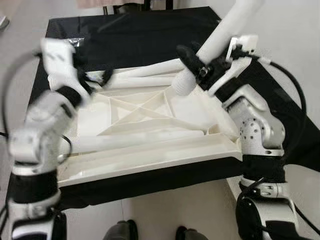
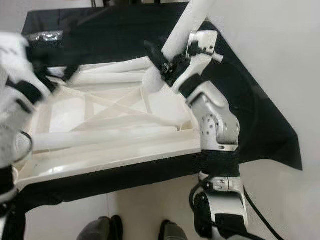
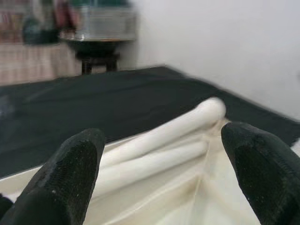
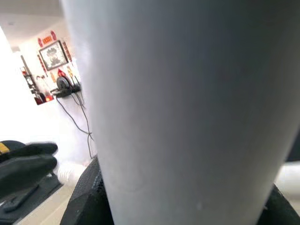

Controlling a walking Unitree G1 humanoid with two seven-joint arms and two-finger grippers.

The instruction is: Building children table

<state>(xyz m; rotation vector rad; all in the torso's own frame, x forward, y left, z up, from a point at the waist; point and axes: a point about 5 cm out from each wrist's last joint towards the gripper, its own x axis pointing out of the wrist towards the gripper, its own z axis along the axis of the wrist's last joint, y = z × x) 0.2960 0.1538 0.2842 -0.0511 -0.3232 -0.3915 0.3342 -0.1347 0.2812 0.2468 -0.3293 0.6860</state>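
Observation:
A white plastic tabletop [image 1: 150, 159] lies upside down on a black-covered table, its ribbed underside facing up. My right gripper [image 1: 199, 66] is shut on a white table leg [image 1: 220, 35], held tilted, with the leg's lower end over the tabletop's far right corner. In the right wrist view the leg [image 4: 178, 108] runs between the black fingers [image 4: 86, 201]. My left gripper [image 1: 95, 80], blurred, is at the far left corner, open, just above two loose legs [image 3: 178, 124] lying along the far edge. A further leg [image 1: 140, 138] lies along the near side.
The black cloth [image 1: 135, 35] covers the table [image 1: 260, 85] beyond and to the right of the tabletop. A small shiny packet [image 1: 75, 41] lies at the far left. A person's feet [image 1: 120, 231] stand on pale floor at the table's near edge.

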